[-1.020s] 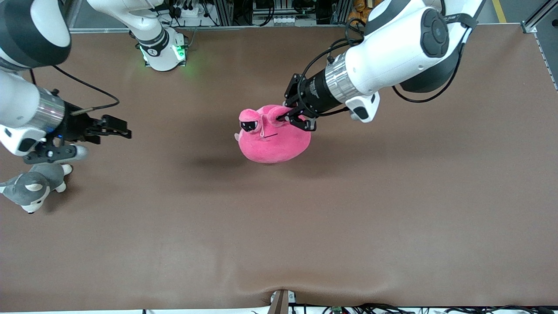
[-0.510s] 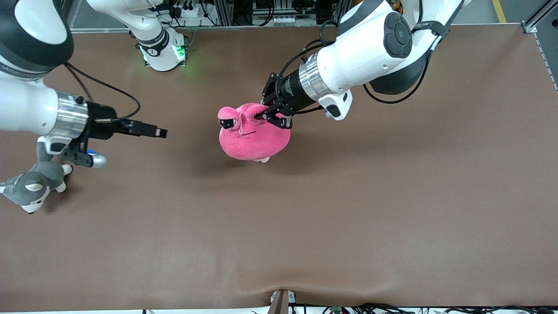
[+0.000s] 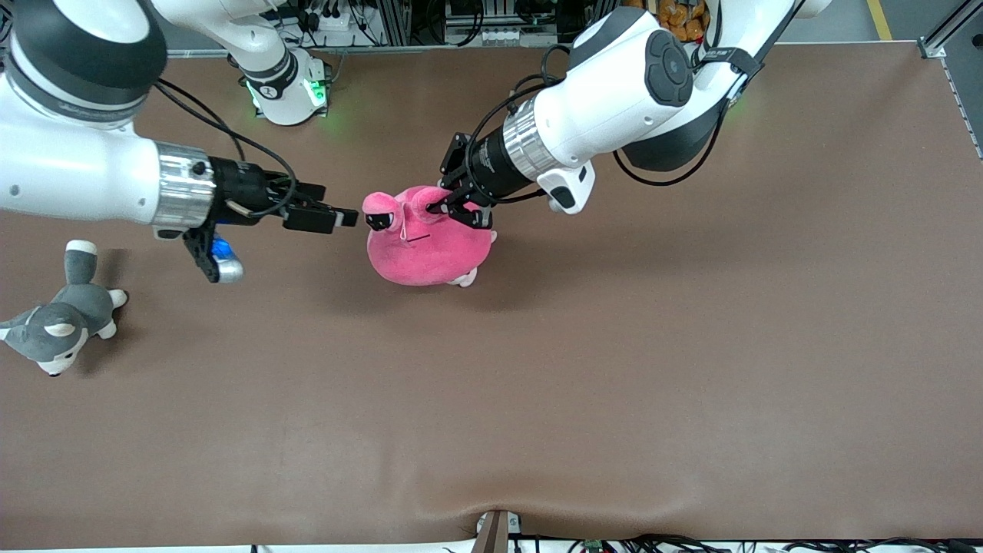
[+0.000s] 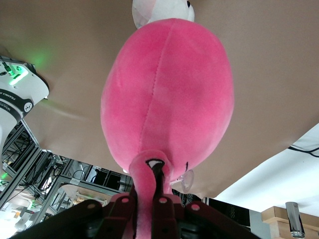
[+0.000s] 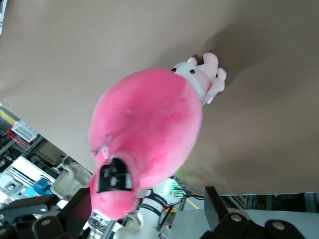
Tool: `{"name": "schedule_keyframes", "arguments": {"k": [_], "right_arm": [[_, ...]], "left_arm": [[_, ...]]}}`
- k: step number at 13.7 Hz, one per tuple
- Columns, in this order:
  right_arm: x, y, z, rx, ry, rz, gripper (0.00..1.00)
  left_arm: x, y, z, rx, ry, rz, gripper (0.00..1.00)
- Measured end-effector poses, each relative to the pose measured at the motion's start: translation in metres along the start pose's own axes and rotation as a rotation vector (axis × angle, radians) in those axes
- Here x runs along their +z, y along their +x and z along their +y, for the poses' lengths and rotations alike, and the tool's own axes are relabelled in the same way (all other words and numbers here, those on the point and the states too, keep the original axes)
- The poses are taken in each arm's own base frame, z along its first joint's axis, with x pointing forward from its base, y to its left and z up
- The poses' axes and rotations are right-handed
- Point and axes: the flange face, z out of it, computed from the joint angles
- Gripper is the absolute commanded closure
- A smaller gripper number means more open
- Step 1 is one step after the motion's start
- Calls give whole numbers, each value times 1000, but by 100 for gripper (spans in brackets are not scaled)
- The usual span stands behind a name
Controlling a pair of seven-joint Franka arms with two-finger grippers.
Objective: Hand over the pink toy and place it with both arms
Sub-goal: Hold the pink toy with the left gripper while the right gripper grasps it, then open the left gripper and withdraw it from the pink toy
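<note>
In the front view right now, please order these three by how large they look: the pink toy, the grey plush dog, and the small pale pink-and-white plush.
1. Pink toy, held up by the left gripper, so closer to the camera, which may enlarge it.
2. Grey plush dog.
3. Small pale pink-and-white plush, mostly hidden under the pink toy, so its rank is unsure.

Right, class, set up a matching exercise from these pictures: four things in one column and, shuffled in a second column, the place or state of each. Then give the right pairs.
Things:
1. pink toy
2. left gripper
3. right gripper
4. grey plush dog

States:
A. lying on the table at the right arm's end
B. open, level with the toy's eye
C. hanging in the air, held by one eye stalk
D. shut on an eye stalk

Pairs: 1-C, 2-D, 3-B, 4-A
</note>
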Motion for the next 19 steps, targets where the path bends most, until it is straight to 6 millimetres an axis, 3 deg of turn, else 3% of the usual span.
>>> {"name": "schedule_keyframes", "arguments": {"k": [3, 5, 7, 11, 12, 15, 17, 18, 19], "right_arm": [[26, -7, -15, 59, 3, 10, 0], [33, -3, -16, 73, -3, 8, 2], [36, 0, -16, 78, -7, 5, 37], [41, 0, -17, 80, -11, -3, 92], [41, -1, -17, 80, -9, -9, 100], [44, -4, -19, 79, -7, -22, 100], [44, -3, -19, 80, -7, -22, 100], [44, -3, -19, 82, -7, -22, 100], [43, -2, -18, 83, -6, -20, 100]], "left_arm": [[0, 0, 1, -1, -2, -1, 100], [0, 0, 0, -17, -1, -1, 100], [0, 0, 0, -34, -1, -1, 100], [-1, -2, -1, -32, -1, -4, 100], [-2, -2, -1, -32, -2, -5, 100], [-2, -3, -2, -31, -2, -6, 97], [-3, -3, -2, -30, -3, -7, 47], [-4, -3, -1, -31, -5, -8, 10], [-6, -3, 1, -33, -8, -10, 0]]}}
